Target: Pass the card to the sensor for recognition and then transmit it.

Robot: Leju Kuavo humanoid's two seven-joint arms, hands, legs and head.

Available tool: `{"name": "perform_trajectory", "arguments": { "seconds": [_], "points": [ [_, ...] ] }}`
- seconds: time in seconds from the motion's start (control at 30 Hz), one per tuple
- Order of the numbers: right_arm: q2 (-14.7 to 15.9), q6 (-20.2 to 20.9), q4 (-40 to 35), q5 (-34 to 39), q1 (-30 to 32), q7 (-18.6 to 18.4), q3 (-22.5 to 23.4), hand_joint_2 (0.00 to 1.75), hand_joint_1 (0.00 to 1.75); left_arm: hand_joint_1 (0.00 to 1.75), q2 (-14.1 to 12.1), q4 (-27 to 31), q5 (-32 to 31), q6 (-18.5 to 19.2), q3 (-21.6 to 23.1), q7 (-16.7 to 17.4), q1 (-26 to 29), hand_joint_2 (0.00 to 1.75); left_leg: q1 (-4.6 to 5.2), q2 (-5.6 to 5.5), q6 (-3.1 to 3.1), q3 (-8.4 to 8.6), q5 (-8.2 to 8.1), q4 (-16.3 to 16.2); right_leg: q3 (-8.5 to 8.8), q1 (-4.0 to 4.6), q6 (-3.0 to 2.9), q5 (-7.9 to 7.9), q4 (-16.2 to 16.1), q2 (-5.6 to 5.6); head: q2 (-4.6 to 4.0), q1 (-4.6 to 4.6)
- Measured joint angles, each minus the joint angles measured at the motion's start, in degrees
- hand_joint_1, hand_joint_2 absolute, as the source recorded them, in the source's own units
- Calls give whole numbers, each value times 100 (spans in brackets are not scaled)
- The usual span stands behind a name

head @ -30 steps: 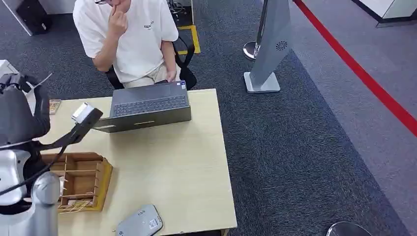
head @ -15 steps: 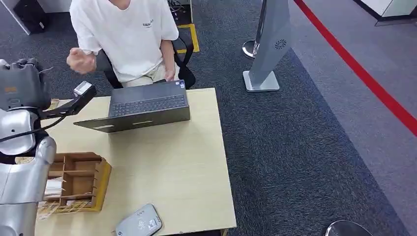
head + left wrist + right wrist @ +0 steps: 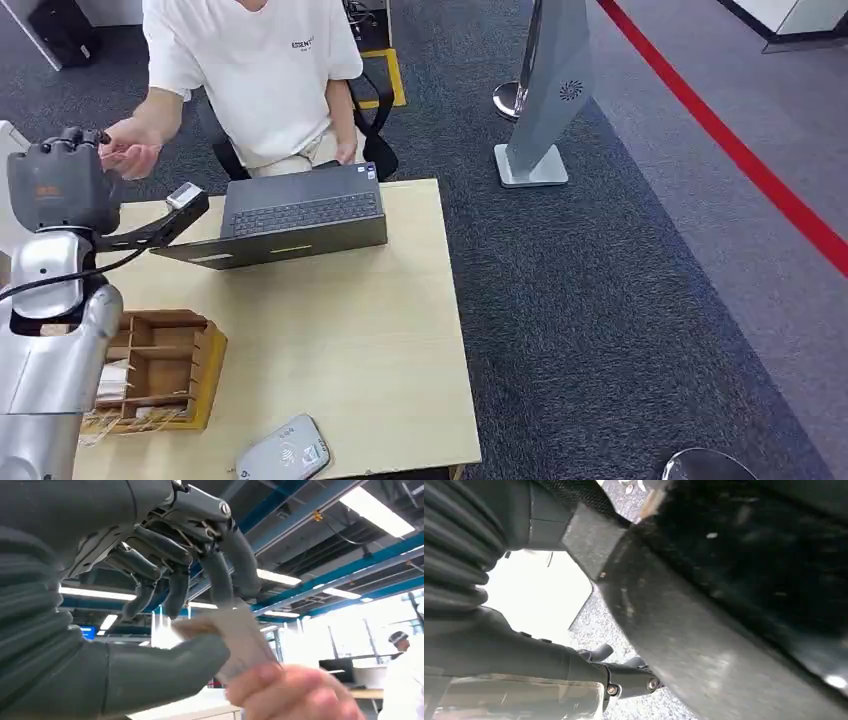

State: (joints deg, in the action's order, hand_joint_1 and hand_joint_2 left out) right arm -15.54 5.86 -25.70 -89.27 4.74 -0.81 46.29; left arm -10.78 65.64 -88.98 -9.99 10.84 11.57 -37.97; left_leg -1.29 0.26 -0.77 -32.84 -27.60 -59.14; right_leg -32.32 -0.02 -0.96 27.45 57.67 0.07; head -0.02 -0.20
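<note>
A: What sits nearest?
B: The sensor at the table's near edge; its markings are too small to read. Beside it, a wooden organizer.
A: And the card?
B: Pinched between the left hand's thumb and fingers, raised past the laptop; a person's hand touches its far end.
A: The right hand?
B: Fingers half hidden, can't tell.
A: Any writing?
B: Small unreadable print on the person's shirt.
</note>
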Motion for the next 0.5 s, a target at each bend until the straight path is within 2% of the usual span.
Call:
{"name": "perform_trajectory", "arguments": {
  "seconds": [0.17, 0.33, 0.5],
  "points": [
    [-22, 120, -186, -2, 134, 2, -116, 0, 0, 0, 0, 442, 0, -92, 0, -272, 374, 175, 0, 0, -1, -1, -2, 0, -2, 0, 0, 1, 0, 0, 0, 0],
    [-28, 70, -239, 64, 180, -125, -232, 0, 0, 0, 214, 1704, 0, 11, -18, -668, 1224, 175, 0, 1, 2, -6, -6, 1, -3, 0, 4, 4, -2, 4, 0, 4],
    [-35, -113, -260, 740, 285, -382, -454, 0, 0, 0, 546, 3333, 33, -42, -59, -1178, 2490, 175, 2, 14, 11, -2, -22, 1, 0, -2, 13, 13, -3, 16, 0, 6]
  ]
}}
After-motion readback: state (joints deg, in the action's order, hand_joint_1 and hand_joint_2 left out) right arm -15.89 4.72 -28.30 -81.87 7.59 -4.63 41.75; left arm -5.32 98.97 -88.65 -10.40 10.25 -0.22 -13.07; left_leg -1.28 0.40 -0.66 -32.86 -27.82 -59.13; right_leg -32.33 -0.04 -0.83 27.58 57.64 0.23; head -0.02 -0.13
